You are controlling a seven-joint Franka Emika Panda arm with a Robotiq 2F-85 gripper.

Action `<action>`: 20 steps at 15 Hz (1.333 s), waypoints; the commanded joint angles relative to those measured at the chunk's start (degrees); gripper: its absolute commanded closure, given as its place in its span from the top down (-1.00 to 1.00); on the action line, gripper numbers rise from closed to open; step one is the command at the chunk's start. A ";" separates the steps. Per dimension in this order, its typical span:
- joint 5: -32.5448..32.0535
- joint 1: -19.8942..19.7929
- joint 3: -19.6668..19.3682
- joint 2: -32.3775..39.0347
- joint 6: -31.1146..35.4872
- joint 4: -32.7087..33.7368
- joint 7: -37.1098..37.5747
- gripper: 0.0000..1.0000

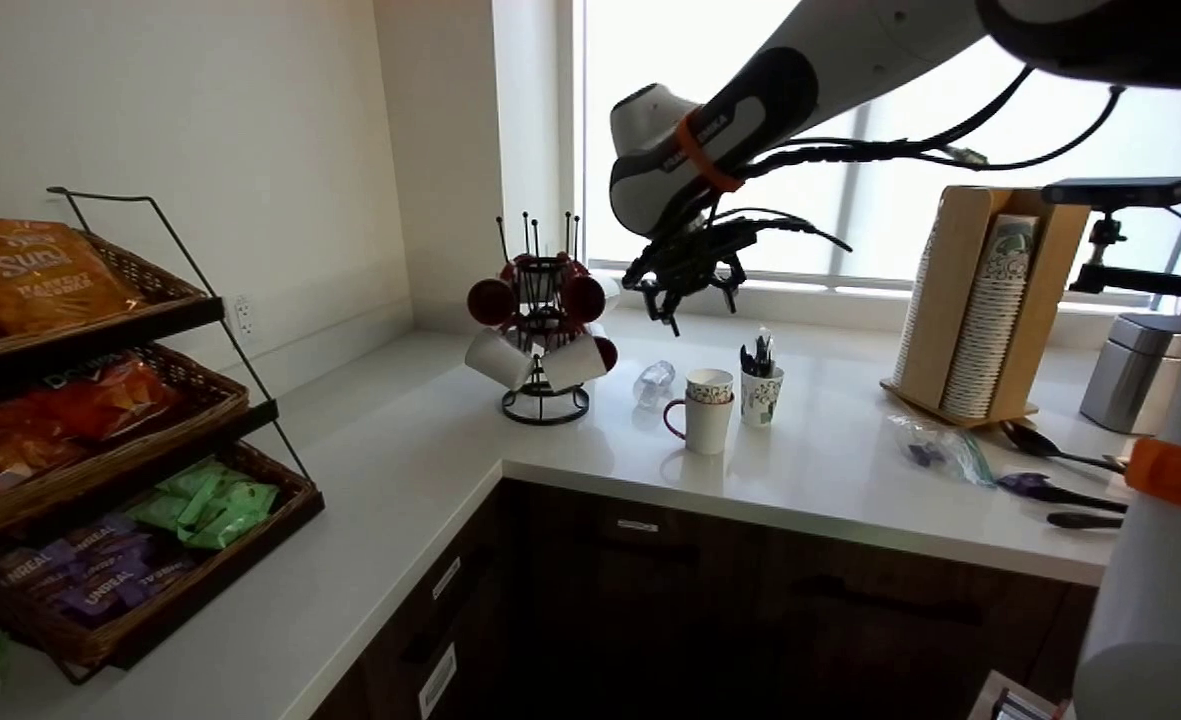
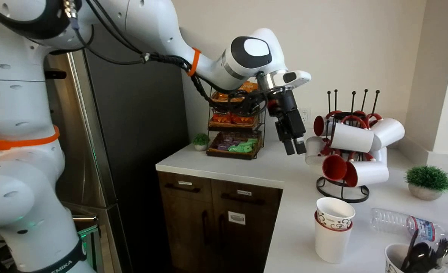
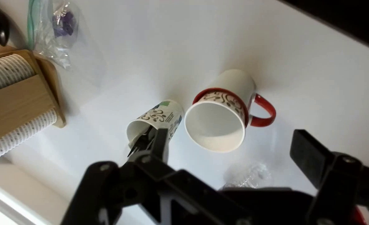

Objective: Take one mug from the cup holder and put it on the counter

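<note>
The black wire cup holder (image 1: 544, 420) (image 2: 342, 200) stands on the pale counter (image 1: 400, 440) (image 2: 296, 216) (image 3: 134, 56) near its inner corner. Several white mugs (image 1: 572, 362) (image 2: 352, 137) with dark red insides hang on it. Another white mug (image 1: 707, 428) (image 2: 330, 244) (image 3: 238, 82) with a red handle stands upright on the counter, a patterned paper cup (image 1: 710, 384) (image 2: 334, 217) (image 3: 215, 126) nested in it. My gripper (image 1: 700, 305) (image 2: 295, 149) (image 3: 229, 137) is open and empty, in the air above the counter near this mug and beside the cup holder.
A paper cup of black cutlery (image 1: 760, 402) (image 2: 392, 258) (image 3: 168, 114) stands beside the mug. A clear plastic bottle (image 1: 653, 384) (image 2: 400, 223) (image 3: 250, 176) lies behind. A tiered snack rack (image 1: 195, 312) and wooden cup dispenser (image 1: 1045, 320) (image 3: 18, 97) flank the area.
</note>
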 commanded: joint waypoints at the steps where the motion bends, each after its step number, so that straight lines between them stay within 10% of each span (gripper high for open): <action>1: -6.68 4.08 0.07 7.10 -6.90 9.87 13.05 1.00; 5: -17.31 8.57 -0.13 11.84 -11.05 15.75 22.90 1.00; 11: -16.29 7.91 0.43 11.33 -9.89 15.10 21.64 1.00; 20: -19.95 3.93 -0.19 11.07 20.39 9.96 2.16 1.00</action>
